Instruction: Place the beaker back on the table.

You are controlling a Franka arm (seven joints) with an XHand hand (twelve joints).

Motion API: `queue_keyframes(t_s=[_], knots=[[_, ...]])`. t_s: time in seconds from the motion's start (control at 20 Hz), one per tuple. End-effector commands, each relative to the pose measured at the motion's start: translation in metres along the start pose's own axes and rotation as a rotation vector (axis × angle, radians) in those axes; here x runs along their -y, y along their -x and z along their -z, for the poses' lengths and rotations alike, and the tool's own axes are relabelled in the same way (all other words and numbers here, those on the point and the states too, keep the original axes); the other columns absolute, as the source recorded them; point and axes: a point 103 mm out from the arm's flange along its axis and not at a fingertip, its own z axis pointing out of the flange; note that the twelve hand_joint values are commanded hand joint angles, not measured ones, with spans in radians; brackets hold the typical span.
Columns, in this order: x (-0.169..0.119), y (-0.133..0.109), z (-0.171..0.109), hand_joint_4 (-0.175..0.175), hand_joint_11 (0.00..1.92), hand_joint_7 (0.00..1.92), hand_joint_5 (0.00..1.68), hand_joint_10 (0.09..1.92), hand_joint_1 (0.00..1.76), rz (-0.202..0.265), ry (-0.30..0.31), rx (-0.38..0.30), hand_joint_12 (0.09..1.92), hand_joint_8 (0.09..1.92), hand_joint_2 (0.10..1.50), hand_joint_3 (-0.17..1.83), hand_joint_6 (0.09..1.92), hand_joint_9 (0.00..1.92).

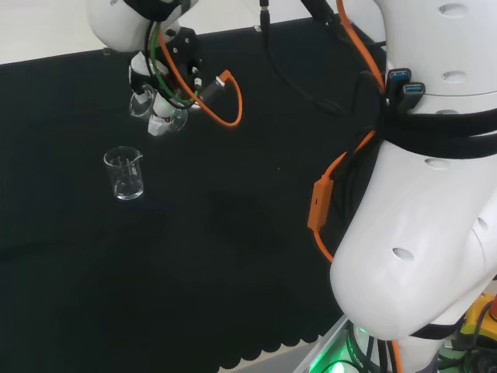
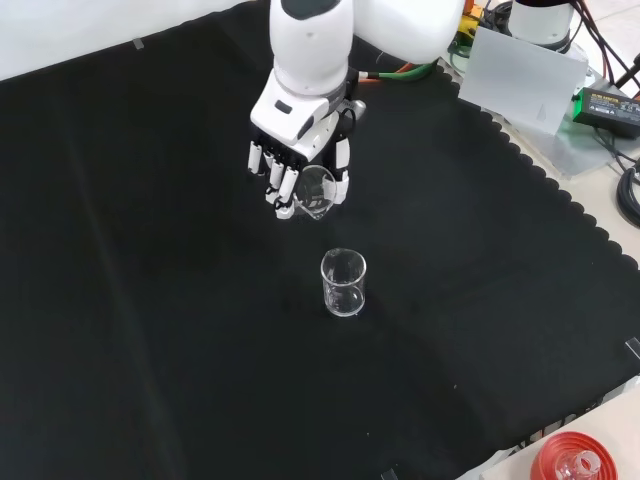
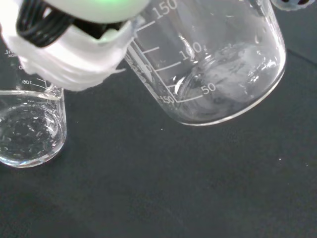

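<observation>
Hand (image 2: 300, 165) curled round a clear beaker (image 2: 316, 190), held tilted above the cloth (image 2: 150, 300). Second beaker (image 2: 343, 283) stands upright at about 5 o'clock of it in the front view. Risk: held beaker looks tilted, may tip on touchdown or clip the standing one.

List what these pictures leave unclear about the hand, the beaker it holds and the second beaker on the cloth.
- Held beaker, front view: the hand covers part of its wall; its base is not clear.
- Same beaker, wrist view: rim cut off by the frame edge.
- Standing beaker, head view: clear glass, contents cannot be told.
- Standing beaker, wrist view: partly hidden by a blurred white hand part.
</observation>
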Motion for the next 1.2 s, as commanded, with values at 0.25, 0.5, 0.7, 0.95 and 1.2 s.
queue_keyframes(t_s=[0.25, 0.5, 0.7, 0.95, 1.2], knots=[[-0.006, 0.016, -0.032, 0.175, 1.12, 1.81, 1.23, 0.09, 1.11, 0.002, 0.039, -0.175, 0.9, 0.09, 0.7, 0.61, 0.73, 1.65], [-0.011, 0.018, -0.046, 0.175, 1.12, 1.81, 1.23, 0.09, 1.11, 0.015, 0.04, -0.226, 0.9, 0.09, 0.7, 0.61, 0.73, 1.65], [-0.015, 0.018, -0.059, 0.175, 1.12, 1.81, 1.23, 0.09, 1.11, 0.023, 0.034, -0.275, 0.9, 0.09, 0.7, 0.61, 0.73, 1.65], [-0.019, 0.015, -0.072, 0.175, 1.11, 1.81, 1.23, 0.09, 1.11, 0.041, 0.03, -0.341, 0.9, 0.09, 0.7, 0.61, 0.73, 1.65], [-0.021, 0.014, -0.082, 0.175, 1.11, 1.8, 1.23, 0.09, 1.11, 0.053, 0.049, -0.393, 0.91, 0.09, 0.7, 0.61, 0.73, 1.65]])
